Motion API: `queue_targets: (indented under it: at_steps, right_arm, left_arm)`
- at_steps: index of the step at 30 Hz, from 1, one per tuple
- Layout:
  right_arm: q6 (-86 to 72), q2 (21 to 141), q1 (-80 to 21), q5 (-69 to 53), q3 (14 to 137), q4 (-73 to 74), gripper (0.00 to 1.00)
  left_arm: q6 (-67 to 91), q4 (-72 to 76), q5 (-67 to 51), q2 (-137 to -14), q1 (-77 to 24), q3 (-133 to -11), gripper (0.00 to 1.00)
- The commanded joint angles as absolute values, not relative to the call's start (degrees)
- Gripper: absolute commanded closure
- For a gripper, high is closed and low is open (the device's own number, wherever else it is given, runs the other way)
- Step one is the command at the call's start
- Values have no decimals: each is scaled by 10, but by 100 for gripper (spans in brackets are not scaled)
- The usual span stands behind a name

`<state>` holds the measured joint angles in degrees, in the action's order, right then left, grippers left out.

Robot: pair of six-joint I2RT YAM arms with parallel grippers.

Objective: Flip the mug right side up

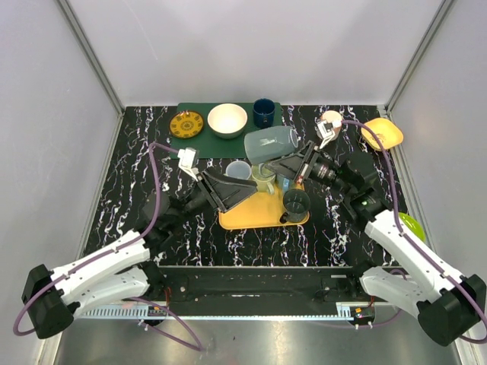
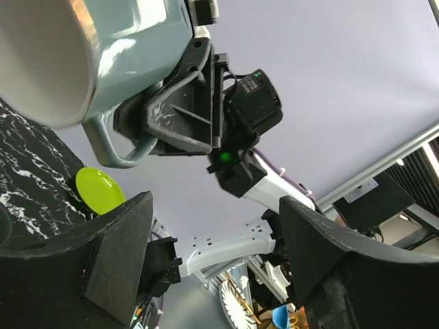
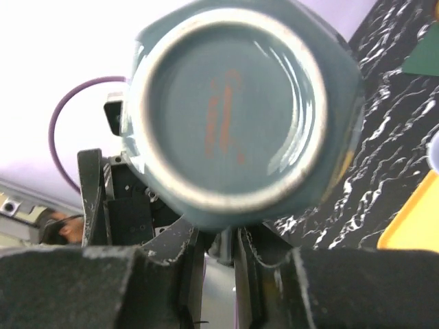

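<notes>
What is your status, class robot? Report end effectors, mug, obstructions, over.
Left end effector open, empty. Right end effector shut on mug, held sideways in the air. Cups crowd the yellow tray nearby.

Bright, even light throughout; glare streaks the mug (image 2: 130, 41), soft-focused close to both wrist cameras

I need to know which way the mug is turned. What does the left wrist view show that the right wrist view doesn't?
Only the left wrist view: the mug's white opening, its handle, the right gripper with jaws closed on it, and a green plate. Only the right wrist view: the mug's base with reddish print, and a corner of the yellow tray. Both: the mug held in the air above the marbled table.
</notes>
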<state>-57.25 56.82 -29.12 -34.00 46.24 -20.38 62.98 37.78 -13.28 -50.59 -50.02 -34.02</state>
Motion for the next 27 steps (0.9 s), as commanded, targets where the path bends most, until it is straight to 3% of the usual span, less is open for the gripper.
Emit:
queue_targets:
  at_steps: [1, 6, 15, 21, 27]
  right_arm:
    - [-470, 522, -288, -280, 567, -125, 100]
    - [-371, 528, -288, -149, 639, 60, 100]
    - [-316, 582, -265, -95, 696, 120, 100]
    - [-269, 578, -253, -70, 694, 107, 100]
    - [-289, 537, -153, -96, 564, -40, 100]
  left_arm:
    - [599, 336, -125, -456, -488, -323, 23]
    - [585, 288, -106, -403, -478, -300, 23]
    - [554, 256, -87, -374, -477, -290, 23]
    - [534, 241, -81, -368, -478, -298, 23]
    - [530, 211, -73, -334, -477, -274, 23]
